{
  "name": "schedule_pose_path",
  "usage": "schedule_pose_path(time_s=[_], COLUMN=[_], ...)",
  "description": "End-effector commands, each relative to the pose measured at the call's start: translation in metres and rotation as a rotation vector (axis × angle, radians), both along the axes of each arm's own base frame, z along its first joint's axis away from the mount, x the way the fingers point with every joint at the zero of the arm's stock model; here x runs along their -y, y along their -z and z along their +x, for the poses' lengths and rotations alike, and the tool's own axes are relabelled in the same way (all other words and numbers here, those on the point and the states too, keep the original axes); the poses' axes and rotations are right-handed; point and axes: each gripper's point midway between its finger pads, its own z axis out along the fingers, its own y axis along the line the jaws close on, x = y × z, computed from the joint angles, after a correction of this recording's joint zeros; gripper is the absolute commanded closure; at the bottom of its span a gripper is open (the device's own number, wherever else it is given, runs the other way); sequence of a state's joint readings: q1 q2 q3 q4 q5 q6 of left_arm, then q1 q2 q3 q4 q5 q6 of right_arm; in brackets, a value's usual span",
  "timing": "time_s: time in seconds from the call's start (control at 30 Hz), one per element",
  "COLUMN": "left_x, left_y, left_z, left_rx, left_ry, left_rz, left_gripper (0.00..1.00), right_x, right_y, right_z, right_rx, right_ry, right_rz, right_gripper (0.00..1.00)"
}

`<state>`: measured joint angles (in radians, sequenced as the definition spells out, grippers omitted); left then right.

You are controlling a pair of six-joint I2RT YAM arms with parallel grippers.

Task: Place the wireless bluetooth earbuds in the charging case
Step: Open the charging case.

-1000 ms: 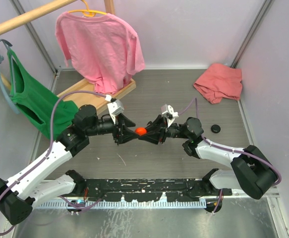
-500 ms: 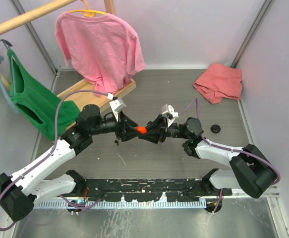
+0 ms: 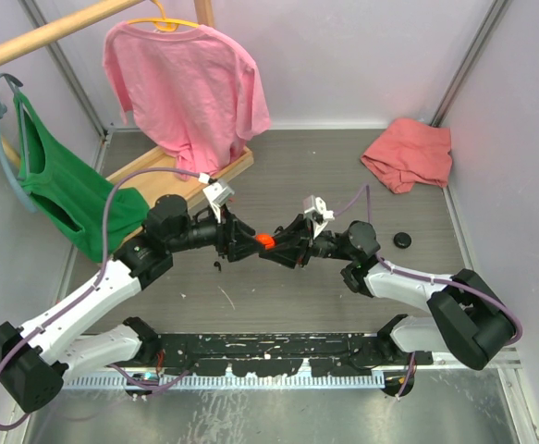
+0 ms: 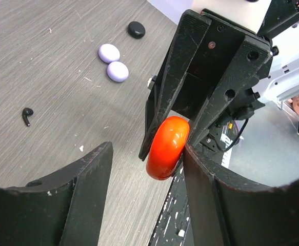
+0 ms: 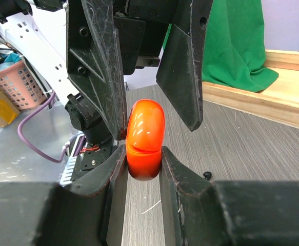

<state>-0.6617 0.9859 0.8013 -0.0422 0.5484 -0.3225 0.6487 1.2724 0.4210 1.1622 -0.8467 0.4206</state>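
My right gripper [image 5: 144, 154] is shut on a glossy orange-red round charging case [image 5: 145, 138] and holds it on edge above the table, mid-scene in the top view [image 3: 265, 240]. The case looks closed, with a thin seam showing. My left gripper [image 4: 148, 154] is open and faces the right one. Its fingers [image 5: 103, 66] straddle the case [image 4: 167, 147], and one finger lies against the case's side. A tiny black earbud [image 4: 26, 115] lies on the table and also shows in the right wrist view [image 5: 206, 176]. No orange-red earbud shows.
Two lilac oval pieces [image 4: 113, 61] and a black round case [image 4: 136, 29] lie on the table beyond the grippers. A red cloth [image 3: 408, 153] lies at the back right. A wooden rack [image 3: 227, 171] with pink and green shirts stands at the back left.
My left gripper has barely moved, and its open fingers straddle the held case. The right gripper has kept its hold and barely moved.
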Motion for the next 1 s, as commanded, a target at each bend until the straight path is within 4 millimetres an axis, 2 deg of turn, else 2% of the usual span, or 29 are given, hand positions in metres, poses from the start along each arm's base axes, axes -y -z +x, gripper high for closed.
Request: schedule_pose_path(time_s=[0.0,0.27,0.6,0.7,0.8,0.87,0.97], left_x=[-0.006,-0.011,-0.010,-0.012,-0.020,-0.028,-0.041], left_y=[-0.038,-0.039,-0.040,-0.040,-0.035,-0.025,-0.006], left_z=[0.013,0.021,0.020,0.021,0.030,0.041,0.059], left_rx=[0.080,0.058,0.045,0.047,0.045,0.031,-0.001], left_ry=[-0.080,-0.140,-0.136,-0.148,-0.218,-0.294,-0.414], left_rz=[-0.055,-0.041,-0.046,-0.042,-0.006,0.040,0.123], left_gripper=[0.42,0.40,0.31,0.28,0.26,0.24,0.23], right_x=[0.003,0.004,0.005,0.005,0.006,0.011,0.020], right_y=[-0.022,-0.022,-0.019,-0.012,0.001,0.012,0.023], right_z=[-0.013,-0.015,-0.011,-0.002,0.016,0.033,0.047], right_rx=[0.122,0.135,0.138,0.128,0.115,0.105,0.106], right_ry=[-0.040,-0.045,-0.016,0.036,0.134,0.235,0.342], right_rz=[0.066,0.069,0.072,0.057,0.016,-0.015,-0.034], right_gripper=[0.99,0.99,0.99,0.99,0.99,0.99,0.99])
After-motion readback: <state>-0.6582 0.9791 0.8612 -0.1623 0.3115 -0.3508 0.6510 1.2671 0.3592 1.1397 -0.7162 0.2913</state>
